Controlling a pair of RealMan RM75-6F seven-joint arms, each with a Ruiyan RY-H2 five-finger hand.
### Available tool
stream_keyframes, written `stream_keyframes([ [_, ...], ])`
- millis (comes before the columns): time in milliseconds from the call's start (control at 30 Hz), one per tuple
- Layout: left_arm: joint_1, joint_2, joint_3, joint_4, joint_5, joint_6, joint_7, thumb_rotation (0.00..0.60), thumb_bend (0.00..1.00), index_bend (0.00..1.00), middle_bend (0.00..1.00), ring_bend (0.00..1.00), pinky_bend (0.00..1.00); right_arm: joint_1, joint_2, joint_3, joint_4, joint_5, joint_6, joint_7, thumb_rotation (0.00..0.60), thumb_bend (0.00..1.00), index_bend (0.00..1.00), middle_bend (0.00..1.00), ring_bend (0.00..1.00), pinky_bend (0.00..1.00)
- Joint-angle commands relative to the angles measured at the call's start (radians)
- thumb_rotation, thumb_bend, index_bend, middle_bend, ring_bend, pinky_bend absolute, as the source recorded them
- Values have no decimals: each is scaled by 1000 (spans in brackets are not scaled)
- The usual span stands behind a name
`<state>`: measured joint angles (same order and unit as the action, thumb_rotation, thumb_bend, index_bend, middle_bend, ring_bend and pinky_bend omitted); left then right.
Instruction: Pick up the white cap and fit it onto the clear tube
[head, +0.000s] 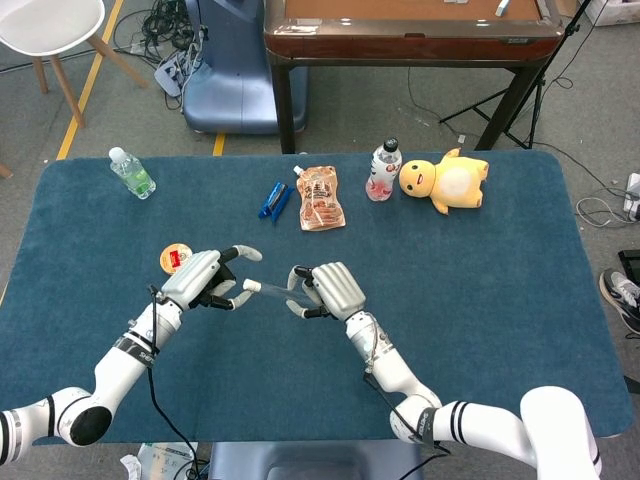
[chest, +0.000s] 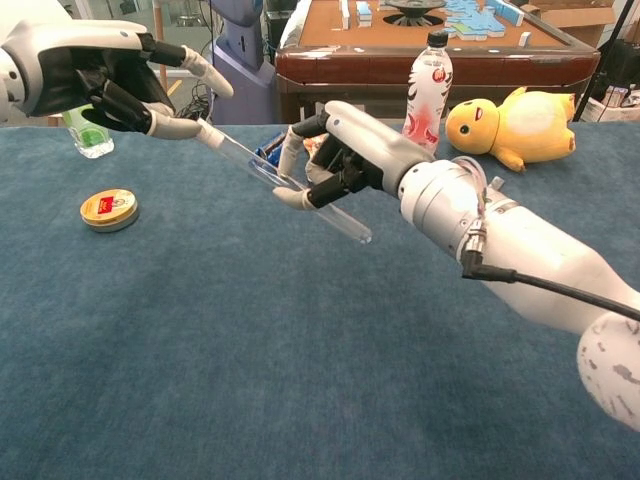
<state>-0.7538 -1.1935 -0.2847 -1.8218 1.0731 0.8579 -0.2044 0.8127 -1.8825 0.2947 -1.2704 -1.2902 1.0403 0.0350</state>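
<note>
My right hand (chest: 350, 160) grips the clear tube (chest: 320, 205) near its middle and holds it tilted above the blue table, lower end toward me. The white cap (chest: 210, 133) sits on the tube's upper end, pointing at my left hand (chest: 90, 80). That hand has its fingers spread, one finger (chest: 200, 70) lifted well above the cap and the thumb lying just beside it. In the head view the left hand (head: 205, 280) and right hand (head: 325, 290) face each other, with the cap (head: 252, 287) and tube (head: 275, 291) between them.
A round orange tin (head: 176, 258) lies just behind my left hand. Along the far edge stand a green bottle (head: 132, 172), a blue snack packet, a snack pouch (head: 320, 197), a drink bottle (head: 383, 170) and a yellow plush toy (head: 445, 180).
</note>
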Motion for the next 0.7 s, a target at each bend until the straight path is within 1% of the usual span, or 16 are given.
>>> stream_keyframes([
  [33,2,6,0,2,-6,0,-1,600,300,194,1000,1000,1000,-10,56,-15,-44,21,-34,-46,600,607,699,921,950,1000],
  [233,9,17,8,21,-13,8,13,600,300,189,1000,1000,1000,-12,199,-45,-116,94,-130,-194,600,607,700,921,950,1000],
  [400,20,15,25,32,-14,28,46,600,300,190,1000,1000,1000,-11,268,-65,-136,180,-196,-265,600,607,700,921,947,1000],
  [567,31,14,45,24,-2,52,89,600,301,190,1000,1000,1000,1,289,-89,-109,240,-242,-319,600,607,700,910,941,1000],
  [700,37,11,56,16,3,66,115,600,300,190,1000,1000,1000,19,264,-100,-53,281,-264,-353,600,606,700,900,936,1000],
])
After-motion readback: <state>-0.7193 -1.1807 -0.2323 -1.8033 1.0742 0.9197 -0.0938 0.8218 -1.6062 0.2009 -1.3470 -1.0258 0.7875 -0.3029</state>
